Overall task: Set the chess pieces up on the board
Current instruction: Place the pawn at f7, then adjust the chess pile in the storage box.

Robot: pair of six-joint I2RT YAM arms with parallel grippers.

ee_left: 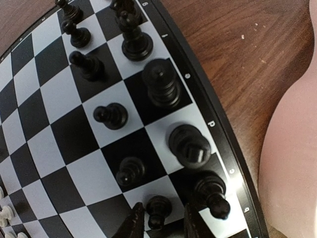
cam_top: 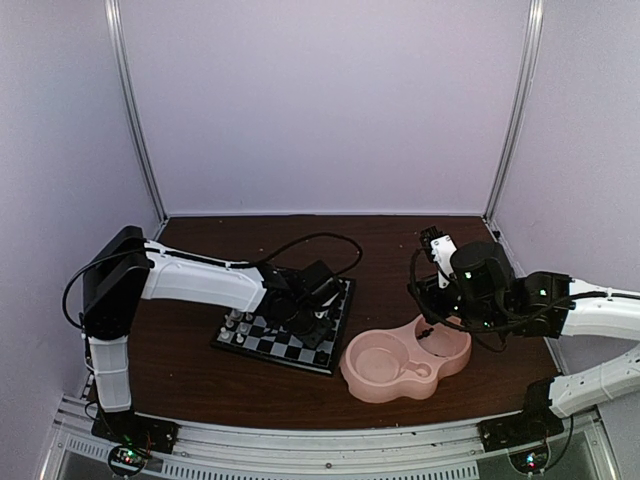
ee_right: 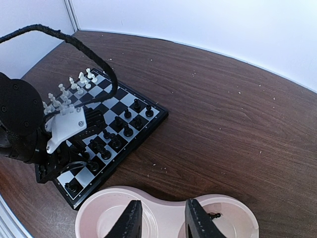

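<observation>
The board (cam_top: 268, 342) lies left of centre, white chess pieces (cam_top: 234, 328) along its left edge and black ones on its right side. My left gripper (ee_left: 162, 220) hangs low over the board's near right corner, open. Its fingertips (ee_left: 134, 218) straddle a black pawn (ee_left: 158, 209) that stands on a pale square, with a gap on the pawn's right. Beside that pawn stand a black bishop (ee_left: 212, 192) and another pawn (ee_left: 190, 146). My right gripper (ee_right: 161, 218) hovers open above the pink dish (ee_right: 96, 206), nothing between its fingers. One black piece (ee_right: 214, 215) lies in the dish's right bowl.
The pink double-bowl dish (cam_top: 362, 378) sits just right of the board, close to its edge (ee_left: 233, 163). Dark wooden tabletop (ee_right: 237, 114) stretches behind the dish and board. Pale walls close in the back and both sides. The left arm's cable (ee_right: 74, 44) arcs over the board.
</observation>
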